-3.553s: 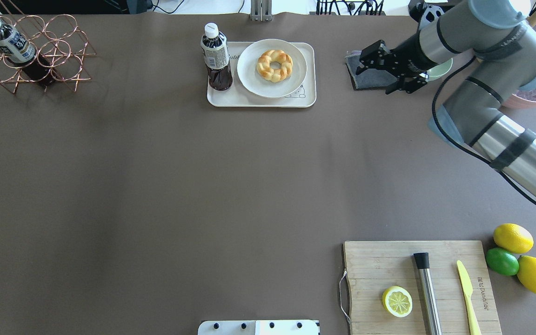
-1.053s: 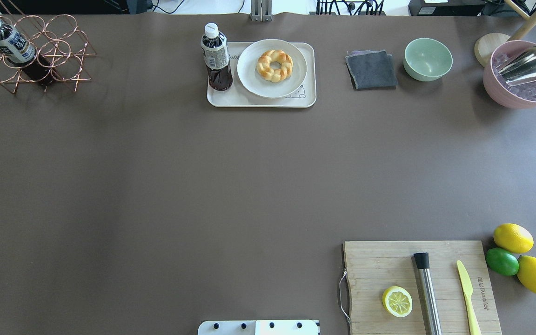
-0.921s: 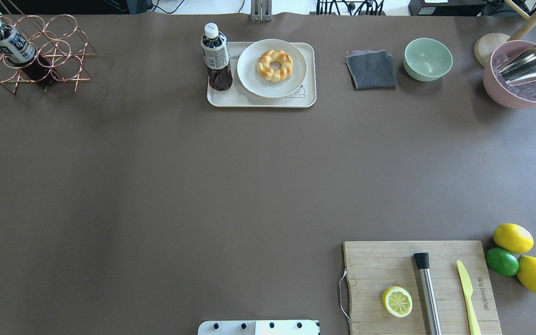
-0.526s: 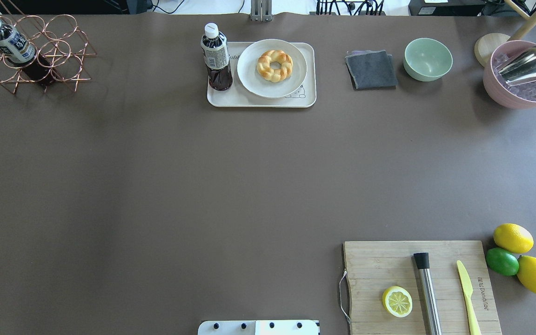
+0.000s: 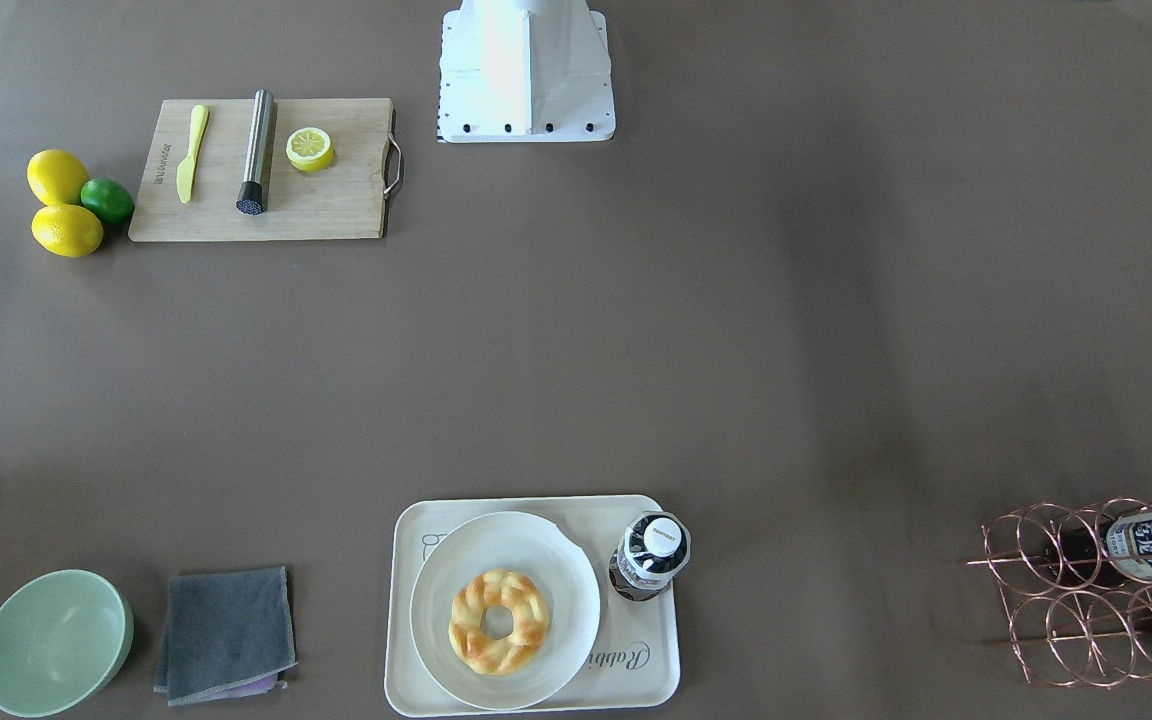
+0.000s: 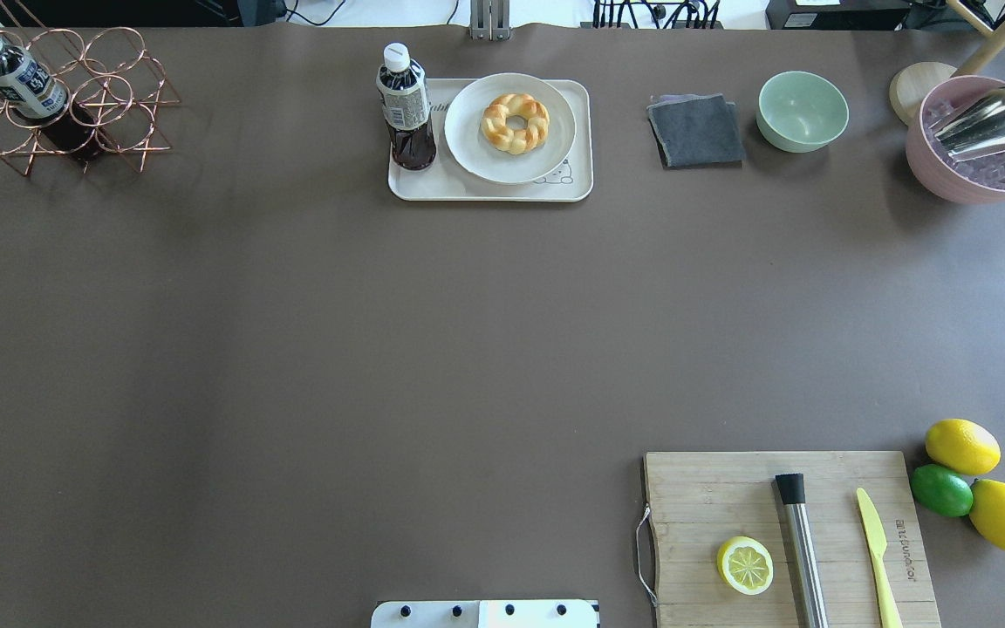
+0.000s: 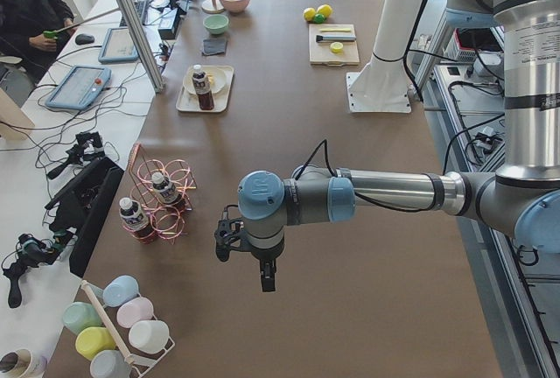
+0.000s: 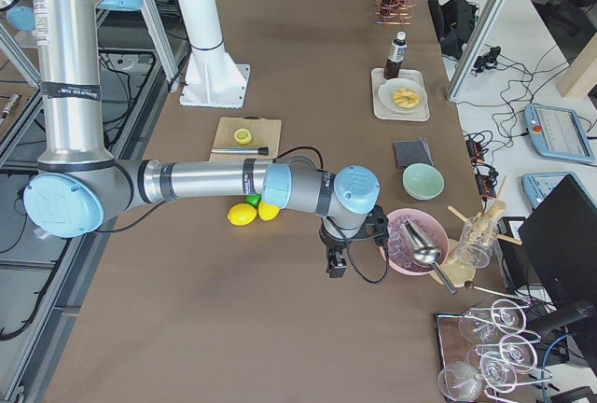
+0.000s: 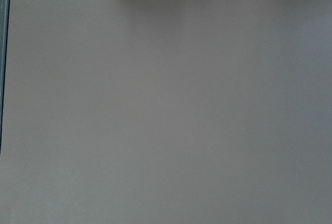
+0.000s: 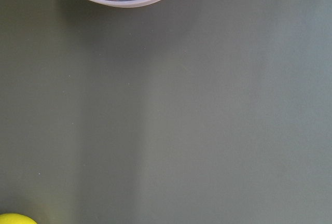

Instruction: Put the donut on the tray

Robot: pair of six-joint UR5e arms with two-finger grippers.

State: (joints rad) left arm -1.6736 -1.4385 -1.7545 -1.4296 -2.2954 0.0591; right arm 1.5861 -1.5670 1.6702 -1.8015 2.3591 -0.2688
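The donut [image 6: 536, 118] is a golden braided ring lying on a round off-white plate [image 6: 476, 148]. The plate sits on the cream tray [image 6: 433, 185] at the far middle of the table. The donut also shows in the front-facing view [image 5: 471, 625], on the plate on the tray [image 5: 636, 670]. Neither gripper shows in the overhead view, but a bit of the left one shows at the front view's top right corner. My left gripper [image 7: 267, 280] hangs over bare table, far from the tray [image 7: 186, 102]. My right gripper [image 8: 336, 266] hangs beside the pink ice bowl [image 8: 410, 240]. I cannot tell whether either is open or shut.
A dark drink bottle [image 6: 405, 105] stands on the tray's left end. A grey cloth [image 6: 696, 131], a green bowl [image 6: 803, 110] and the ice bowl [image 6: 982, 144] lie right of it. A copper bottle rack [image 6: 58, 96] stands far left. A cutting board [image 6: 790, 536] holds a lemon half, with whole citrus beside it.
The right arm, which reached near the grey cloth 3.6 s ago, has left the overhead view. Nothing has moved on the table in the last second.
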